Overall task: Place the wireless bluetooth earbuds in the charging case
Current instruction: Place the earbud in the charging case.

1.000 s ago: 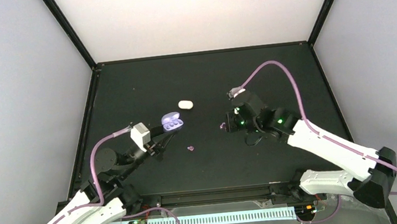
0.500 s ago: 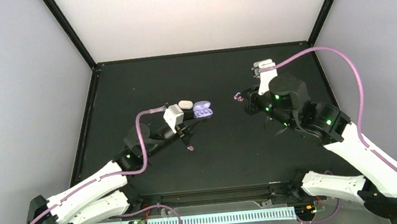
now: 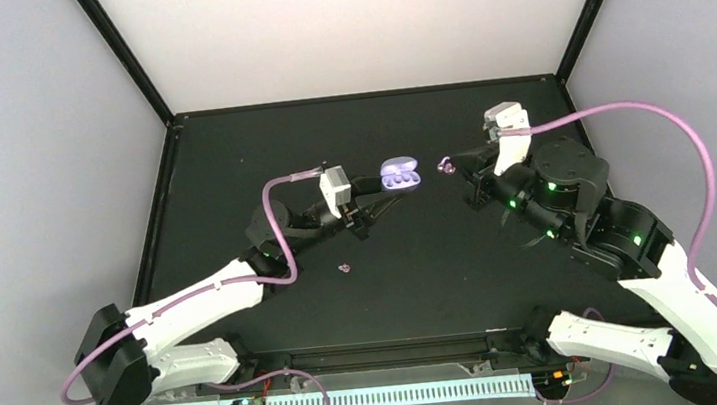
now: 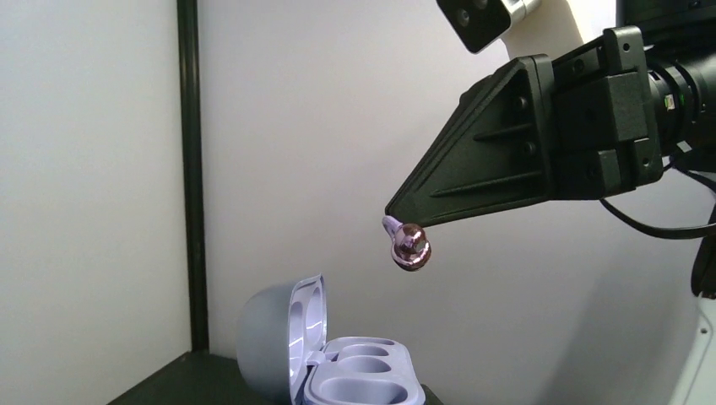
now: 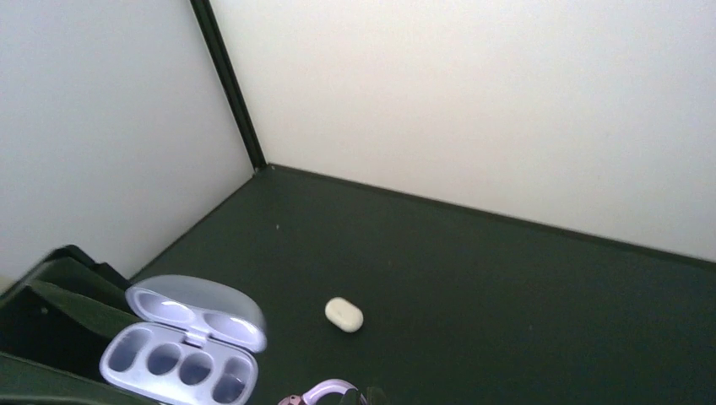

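Under both tools, a black matte table [image 3: 229, 156]. Raised off it and clamped in the left gripper [image 3: 380, 184]: a pale lavender clamshell charging case [image 3: 400, 173], lid swung open, wells upward. Just beside that case, not touching, the right gripper [image 4: 395, 218], fingers pressed together on the stem of a glossy pink-lavender rounded earbud [image 4: 410, 248]. Ahead of the right gripper, on the table, a small white pill-shaped capsule [image 5: 344, 314]. Behind the left gripper's tips, beside its arm, a second earbud [image 3: 344, 266] on the table.
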`<state>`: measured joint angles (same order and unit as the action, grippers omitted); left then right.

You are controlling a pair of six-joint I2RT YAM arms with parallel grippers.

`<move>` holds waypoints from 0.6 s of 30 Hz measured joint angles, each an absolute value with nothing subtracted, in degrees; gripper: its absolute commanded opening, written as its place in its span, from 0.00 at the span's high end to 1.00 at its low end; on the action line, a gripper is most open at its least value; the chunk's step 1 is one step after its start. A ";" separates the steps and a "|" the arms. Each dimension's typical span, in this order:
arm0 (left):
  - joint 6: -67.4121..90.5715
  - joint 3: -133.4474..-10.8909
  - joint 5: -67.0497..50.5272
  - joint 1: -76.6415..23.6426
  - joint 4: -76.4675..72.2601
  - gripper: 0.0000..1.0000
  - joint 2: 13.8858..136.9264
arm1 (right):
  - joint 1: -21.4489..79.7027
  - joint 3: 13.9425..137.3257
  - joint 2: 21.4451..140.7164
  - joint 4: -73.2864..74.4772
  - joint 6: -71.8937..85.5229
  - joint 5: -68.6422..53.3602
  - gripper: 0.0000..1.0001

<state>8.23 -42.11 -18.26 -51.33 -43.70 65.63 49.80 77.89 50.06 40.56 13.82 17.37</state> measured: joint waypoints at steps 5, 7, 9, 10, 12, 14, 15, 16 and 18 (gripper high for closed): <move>9.17 -45.36 -21.04 -51.33 -48.88 0.98 70.26 | 49.80 78.72 48.47 38.41 11.09 15.81 0.99; 9.21 -46.87 -21.74 -51.33 -50.46 0.99 71.79 | 49.80 79.72 48.25 37.71 9.67 15.03 0.99; 9.21 -48.51 -22.28 -51.33 -52.05 0.98 73.43 | 49.80 80.55 48.18 37.15 8.49 14.55 0.99; 9.26 -49.39 -22.48 -51.33 -52.90 0.98 74.43 | 49.80 80.99 48.18 36.95 7.77 14.41 0.99; 9.52 -50.68 -22.81 -51.33 -54.76 0.98 76.42 | 49.80 81.54 48.18 36.25 6.68 14.39 0.99; 9.89 -51.35 -23.03 -51.33 -56.03 0.98 78.17 | 49.80 81.60 48.21 35.66 5.80 14.41 0.99; 10.07 -51.51 -23.20 -51.33 -56.25 0.98 78.70 | 49.80 81.54 48.25 35.46 5.48 14.41 0.99; 10.22 -51.57 -23.40 -51.33 -56.49 0.98 79.35 | 49.80 81.38 48.27 35.09 5.10 14.44 0.99; 10.76 -51.59 -23.62 -51.33 -56.86 0.99 80.36 | 49.80 80.49 48.23 34.02 4.62 14.46 0.99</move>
<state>10.76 -51.59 -23.62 -51.33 -56.86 80.36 49.80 80.49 48.23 34.02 4.62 14.46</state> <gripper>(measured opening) 0.247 0.008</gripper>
